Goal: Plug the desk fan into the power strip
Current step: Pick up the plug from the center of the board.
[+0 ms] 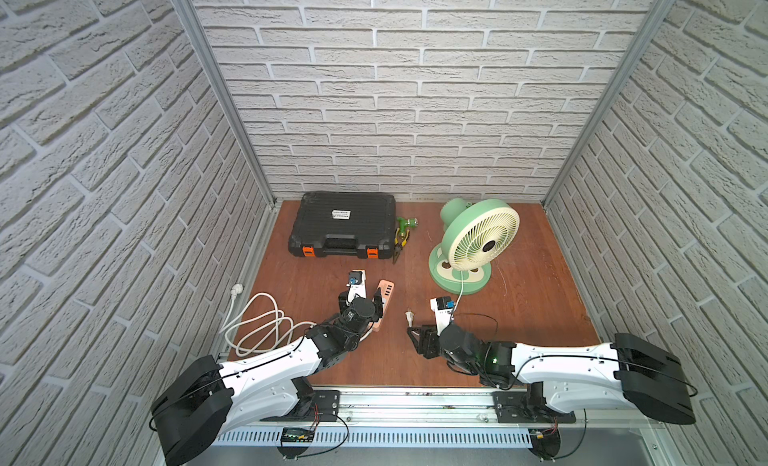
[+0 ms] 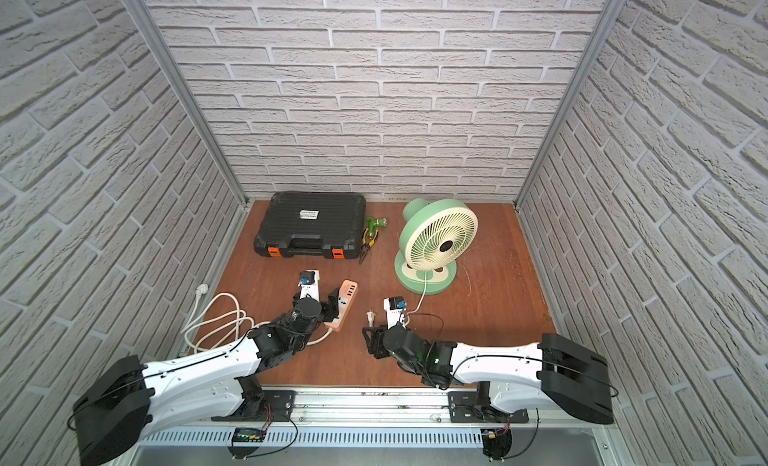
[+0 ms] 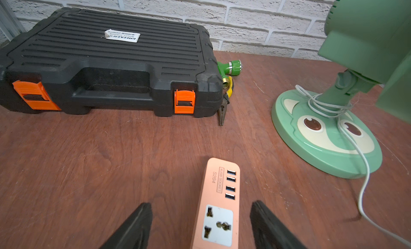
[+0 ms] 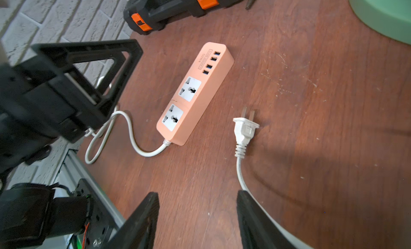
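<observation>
The plug (image 4: 244,130) is lying loose and flat on the wooden table (image 4: 311,103), just beside the power strip (image 4: 195,92), desk fan (image 1: 478,239) further back. The right gripper (image 4: 197,193) hangs on my side of it, fingers spread, holding nothing. The left gripper (image 3: 200,205) straddles the strip, fingers spread too, not touching it. My worry: smooth rounded plastic bar on a slick tabletop, so a crooked push on those two thin flat prongs just skates it away. The thin white cord (image 3: 322,106) wound round the fan's neck might pull tight too.
</observation>
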Tool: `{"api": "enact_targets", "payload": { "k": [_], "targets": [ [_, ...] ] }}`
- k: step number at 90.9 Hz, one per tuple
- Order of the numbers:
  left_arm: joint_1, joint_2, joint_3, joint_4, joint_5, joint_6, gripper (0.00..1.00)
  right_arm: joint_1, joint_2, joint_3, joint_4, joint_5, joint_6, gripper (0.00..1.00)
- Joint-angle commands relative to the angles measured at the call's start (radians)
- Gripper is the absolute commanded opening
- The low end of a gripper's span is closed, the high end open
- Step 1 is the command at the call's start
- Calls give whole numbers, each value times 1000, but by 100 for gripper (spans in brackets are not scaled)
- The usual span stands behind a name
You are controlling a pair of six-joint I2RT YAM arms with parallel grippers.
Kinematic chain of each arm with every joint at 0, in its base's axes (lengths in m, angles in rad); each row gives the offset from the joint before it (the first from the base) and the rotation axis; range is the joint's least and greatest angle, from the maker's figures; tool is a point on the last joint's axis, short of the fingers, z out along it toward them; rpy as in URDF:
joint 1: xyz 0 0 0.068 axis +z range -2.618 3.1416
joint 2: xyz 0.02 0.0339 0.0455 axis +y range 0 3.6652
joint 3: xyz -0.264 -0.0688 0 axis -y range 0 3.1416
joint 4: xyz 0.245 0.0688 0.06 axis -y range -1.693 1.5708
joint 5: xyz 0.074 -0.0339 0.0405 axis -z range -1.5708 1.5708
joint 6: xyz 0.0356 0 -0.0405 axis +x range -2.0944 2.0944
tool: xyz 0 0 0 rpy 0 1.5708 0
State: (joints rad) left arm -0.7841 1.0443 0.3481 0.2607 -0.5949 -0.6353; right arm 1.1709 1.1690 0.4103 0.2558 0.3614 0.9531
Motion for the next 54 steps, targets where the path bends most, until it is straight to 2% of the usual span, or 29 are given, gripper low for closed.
{"api": "enact_targets", "payload": {
  "k": [1,13,24,39,54],
  "targets": [
    [-1,10,-21,52,0,14,74,7,-68,-78,-48,22,4,63],
    [0,31,-18,74,14,16,74,2,-72,-132,2,49,61,65],
    [0,33,-13,80,29,24,74,-3,2,-114,48,34,67,65],
    [-1,17,-14,85,40,33,74,-35,82,-141,201,16,101,65],
    [-3,-7,-19,76,41,55,74,-36,91,-114,136,-50,56,64]
  ]
}}
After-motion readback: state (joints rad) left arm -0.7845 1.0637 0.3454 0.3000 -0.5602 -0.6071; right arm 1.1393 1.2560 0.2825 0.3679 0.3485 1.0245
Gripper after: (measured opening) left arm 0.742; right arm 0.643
